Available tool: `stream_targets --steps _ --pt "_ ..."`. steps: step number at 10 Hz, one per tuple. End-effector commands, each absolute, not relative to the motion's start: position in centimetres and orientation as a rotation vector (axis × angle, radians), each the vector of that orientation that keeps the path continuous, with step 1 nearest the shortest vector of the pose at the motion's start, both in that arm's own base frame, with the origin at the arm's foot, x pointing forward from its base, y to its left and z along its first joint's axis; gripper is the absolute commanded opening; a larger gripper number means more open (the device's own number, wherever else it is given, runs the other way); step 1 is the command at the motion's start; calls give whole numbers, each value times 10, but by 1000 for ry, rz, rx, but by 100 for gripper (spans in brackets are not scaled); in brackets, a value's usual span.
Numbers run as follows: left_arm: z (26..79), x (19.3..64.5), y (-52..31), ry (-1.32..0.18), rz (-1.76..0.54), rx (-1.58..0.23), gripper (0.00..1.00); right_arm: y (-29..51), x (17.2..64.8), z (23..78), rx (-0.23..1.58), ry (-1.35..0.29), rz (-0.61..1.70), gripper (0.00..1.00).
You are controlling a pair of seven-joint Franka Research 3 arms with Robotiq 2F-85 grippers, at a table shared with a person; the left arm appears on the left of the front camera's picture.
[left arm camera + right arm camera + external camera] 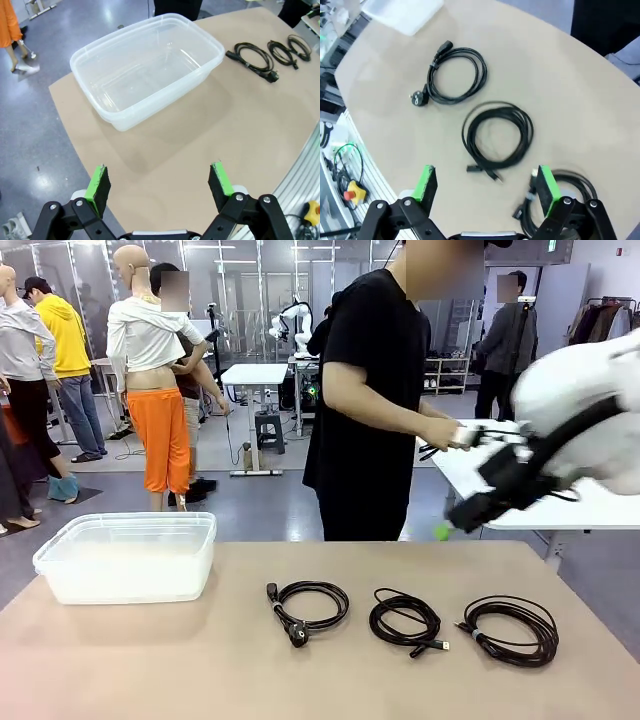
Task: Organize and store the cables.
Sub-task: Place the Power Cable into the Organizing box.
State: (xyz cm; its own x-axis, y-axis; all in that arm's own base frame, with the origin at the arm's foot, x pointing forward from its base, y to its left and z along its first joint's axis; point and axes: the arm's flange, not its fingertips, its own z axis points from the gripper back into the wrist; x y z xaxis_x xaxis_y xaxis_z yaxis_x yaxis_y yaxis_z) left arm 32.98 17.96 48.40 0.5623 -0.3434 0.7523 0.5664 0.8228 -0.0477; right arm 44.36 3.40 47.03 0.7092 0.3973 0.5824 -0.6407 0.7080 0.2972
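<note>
Black cables mid-table, clear bin near left edge

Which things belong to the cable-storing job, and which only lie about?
Job: coiled black cable with chunky plug; coiled black middle cable; coiled black right cable; clear plastic tub, probably storage.
Lying about: red button on yellow box; white side table.
</note>
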Motion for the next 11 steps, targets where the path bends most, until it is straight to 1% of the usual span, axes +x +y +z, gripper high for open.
stream_targets --steps 1,2,3,4,6,7,8,11 --pt "483 330 182 -822 -562 -316 100 -27 416 452 562 -605 628 100" --pt "483 330 182 -822 -562 -316 100 -49 400 446 510 -672 654 100" --pt "483 330 182 -822 -562 -316 100 -66 385 439 486 -671 668 100" --pt "483 330 182 -822 -562 -316 100 -76 376 435 483 -686 672 100" --pt "483 330 182 -822 -562 -316 100 -87 356 431 509 -778 773 100" --pt "483 330 182 -822 -562 -316 100 -86 359 428 540 -778 772 100" --pt "483 330 182 -822 -562 -316 100 -90 369 439 482 -719 710 100" --pt "483 330 182 -822 -562 -316 100 -90 369 439 482 -719 710 100"
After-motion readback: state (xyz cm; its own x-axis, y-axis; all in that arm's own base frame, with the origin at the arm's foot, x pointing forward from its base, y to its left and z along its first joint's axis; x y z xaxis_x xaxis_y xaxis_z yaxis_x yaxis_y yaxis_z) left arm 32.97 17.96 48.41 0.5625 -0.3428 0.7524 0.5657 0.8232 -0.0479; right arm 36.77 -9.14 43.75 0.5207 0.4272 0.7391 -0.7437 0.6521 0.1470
